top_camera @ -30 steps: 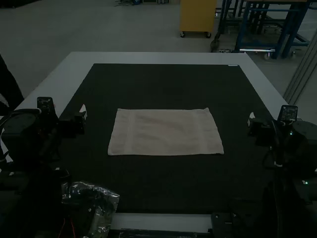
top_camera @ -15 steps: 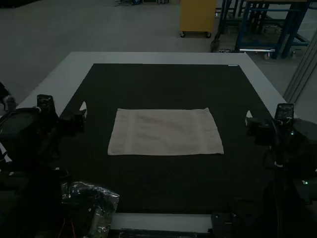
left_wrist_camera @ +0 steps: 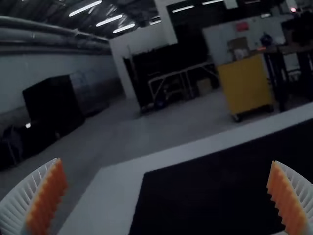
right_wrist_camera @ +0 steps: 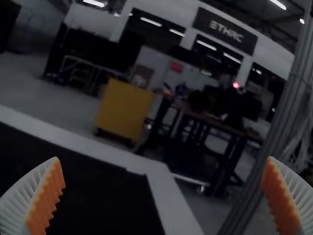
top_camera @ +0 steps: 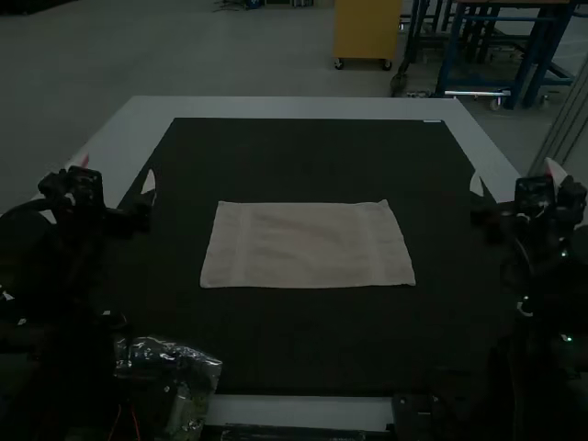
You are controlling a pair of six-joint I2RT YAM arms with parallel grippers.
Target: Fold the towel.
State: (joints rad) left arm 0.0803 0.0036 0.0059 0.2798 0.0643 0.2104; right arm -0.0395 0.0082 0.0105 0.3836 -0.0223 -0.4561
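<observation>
Well, dark mat on table

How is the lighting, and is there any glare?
High view: dim, the pale towel standing out from the dark mat, glints on the clear plastic; left wrist view: dim, bright ceiling lamps; right wrist view: dim too, bright lamps overhead.

Workshop-like space, yellow wheeled cabinet, cluttered workbench, overhead strip lights, pipes along a wall
</observation>
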